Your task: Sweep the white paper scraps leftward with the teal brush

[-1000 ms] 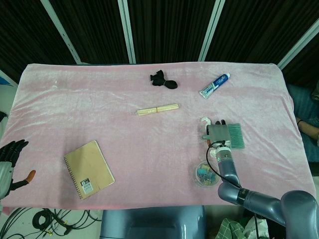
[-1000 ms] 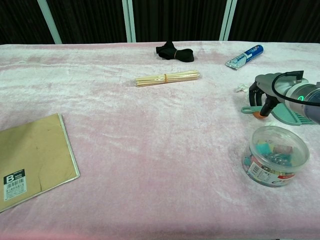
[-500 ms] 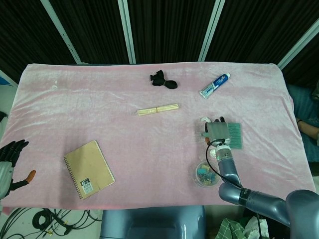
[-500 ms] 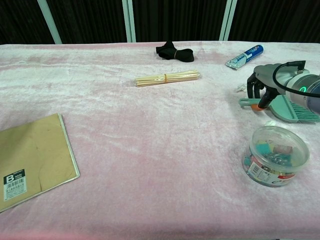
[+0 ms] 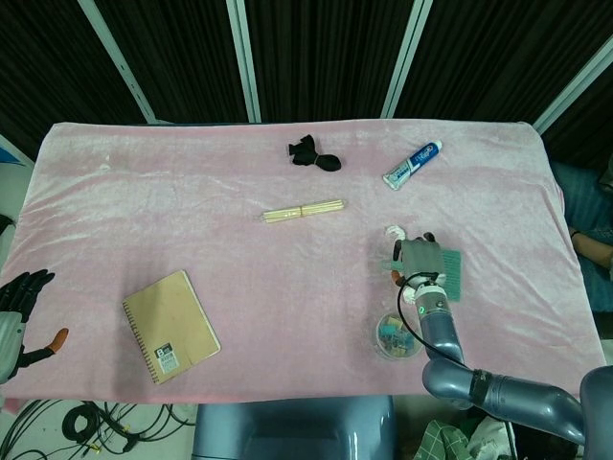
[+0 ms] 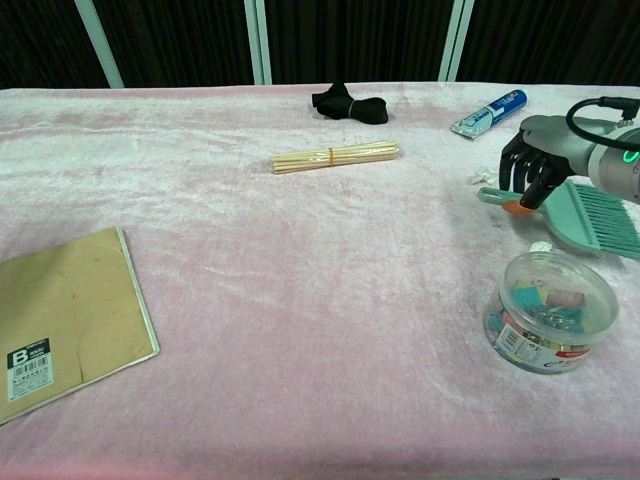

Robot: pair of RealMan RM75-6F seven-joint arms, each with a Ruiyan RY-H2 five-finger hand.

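My right hand [image 5: 419,257] [image 6: 535,165] grips the handle of the teal brush [image 5: 451,275] [image 6: 592,216] at the right side of the pink cloth. The brush's bristles point right, away from the scraps. One white paper scrap [image 6: 482,178] [image 5: 391,231] lies just left of the hand. Another small scrap [image 6: 541,246] sits between the brush and the plastic tub. My left hand [image 5: 21,305] hangs off the table's front left corner, fingers apart and holding nothing; the chest view does not show it.
A clear round tub of clips [image 6: 550,311] [image 5: 394,335] stands just in front of the brush. A toothpaste tube [image 6: 489,112] lies behind the hand. A bundle of sticks [image 6: 334,155], a black cloth item [image 6: 348,104] and a brown notebook [image 6: 62,318] lie further left.
My right hand has lifted the brush a little. The left hand has not moved.
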